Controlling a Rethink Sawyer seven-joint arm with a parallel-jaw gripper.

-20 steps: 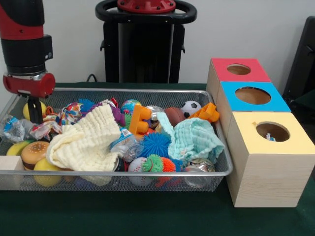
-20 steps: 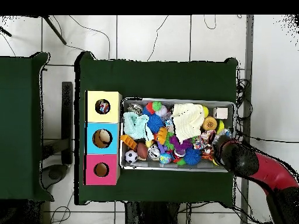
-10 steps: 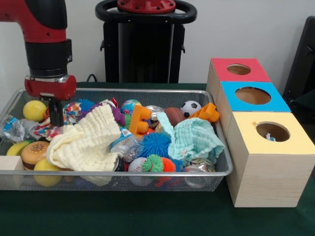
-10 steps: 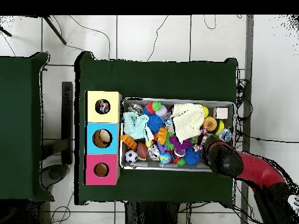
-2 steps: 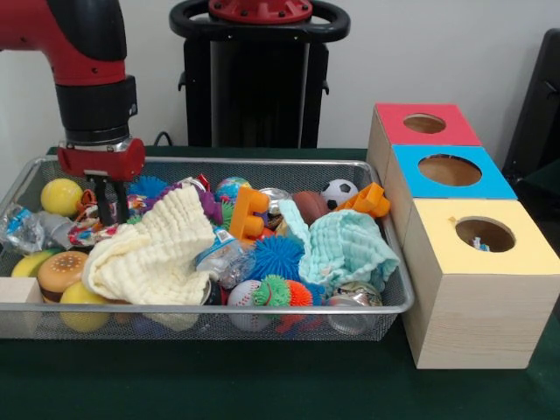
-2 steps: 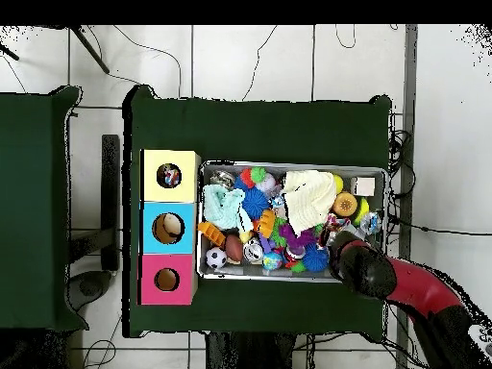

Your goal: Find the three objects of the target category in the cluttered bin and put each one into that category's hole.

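1. Over the wire bin's end farthest from the boxes, the hand is hanging with its fingers slightly apart, gripping nothing.
2. Just beside the hand, a yellow ball is lying; the cream cloth is sitting just below it.
3. Well away past the bin, the red box, blue box and yellow box are sitting on the green tabletop.

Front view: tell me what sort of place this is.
Likely a robot lab: a green table holding a mesh bin of toys, three colour-topped boxes with holes, and cables over a tiled floor.
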